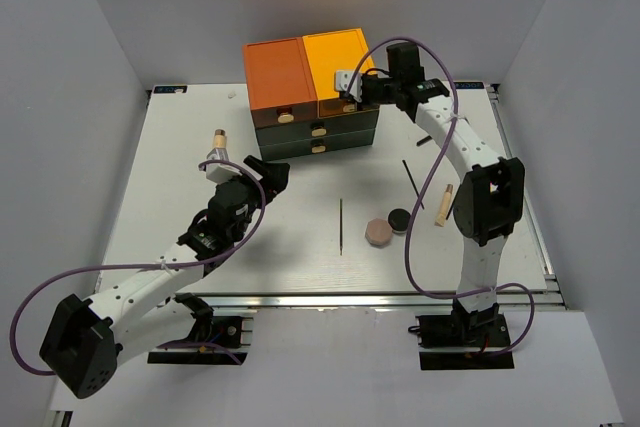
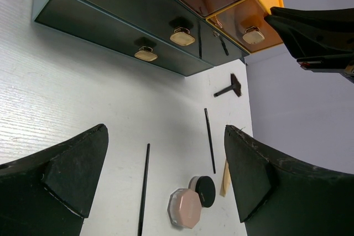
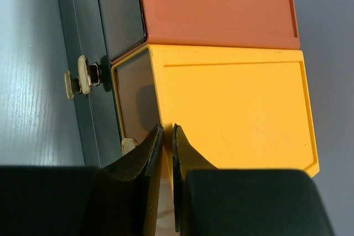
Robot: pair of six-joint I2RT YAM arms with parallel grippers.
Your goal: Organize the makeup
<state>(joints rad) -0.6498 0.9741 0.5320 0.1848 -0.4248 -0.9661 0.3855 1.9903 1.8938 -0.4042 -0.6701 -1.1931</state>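
Observation:
The makeup lies on the white table (image 1: 180, 207): a pink-lidded octagonal jar (image 1: 378, 232) touching a small black jar (image 1: 399, 219), one thin black stick (image 1: 341, 225), another stick (image 1: 412, 175), and a beige tube (image 1: 442, 204). The left wrist view shows the two jars, sticks (image 2: 144, 189) (image 2: 210, 139) and tube (image 2: 225, 178). My left gripper (image 1: 268, 179) (image 2: 166, 131) is open and empty, left of them. My right gripper (image 1: 348, 87) (image 3: 165, 128) is pinched on the front edge of the yellow drawer (image 3: 232, 109). No sponges show.
The orange-and-dark drawer box (image 1: 310, 97) stands at the back centre, with dark lower drawers (image 2: 127, 26). Another beige-capped tube (image 1: 218, 139) is at the left, behind my left wrist. A short black brush (image 1: 425, 139) lies right of the box.

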